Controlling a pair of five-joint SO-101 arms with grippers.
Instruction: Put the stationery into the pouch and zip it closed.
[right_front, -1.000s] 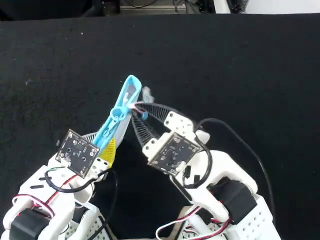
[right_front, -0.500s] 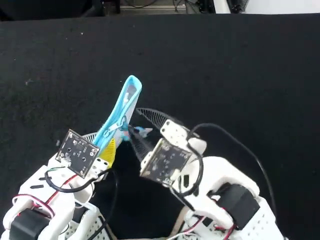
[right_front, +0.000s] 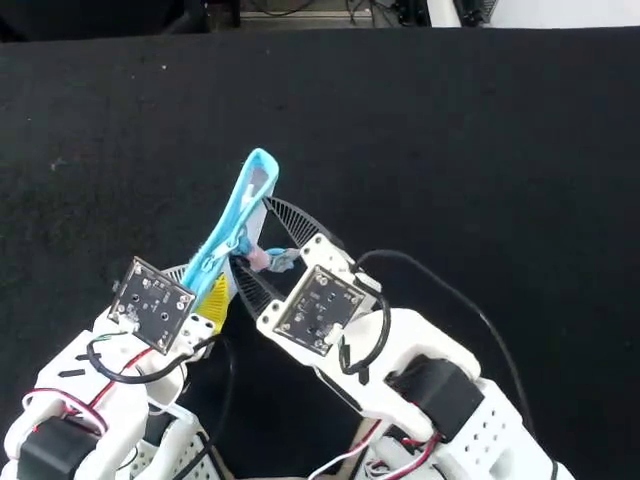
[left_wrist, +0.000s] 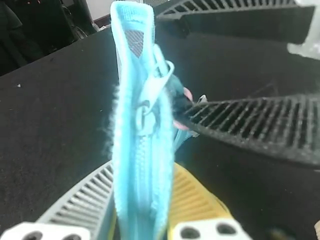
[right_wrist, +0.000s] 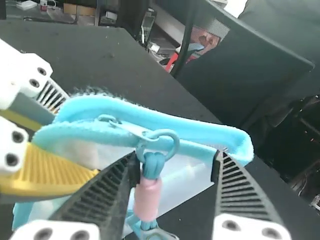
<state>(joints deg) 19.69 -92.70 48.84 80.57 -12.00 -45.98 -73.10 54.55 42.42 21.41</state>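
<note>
Over the last second the right hand (right_front: 250, 232) slid back along the light blue fabric pouch (right_front: 240, 205) toward the left arm. The pink bead (right_front: 258, 260) on the zip cord travelled with it, from just beyond the pouch's middle to a little nearer the left hand. The pouch itself kept its place, standing on edge with the zip seam uppermost and slanting away from both arms over the black bench (right_front: 450, 150). Whether its far end touched the bench could not be told.

Its near end was clamped in the left hand (left_wrist: 142, 175), with a yellow finger (left_wrist: 195, 200) and a grey finger (left_wrist: 82, 200) pressed against opposite faces. A blue ring-shaped zip pull (right_wrist: 162, 142) hung from the seam partway along, and a short blue cord and the pink bead dangled below it.

The right hand was spread wide, its black ribbed fingers (right_wrist: 110, 195) well apart. The bead lay against the inner edge of one finger, while the other stood clear of it beside the pouch's pale side.
</note>
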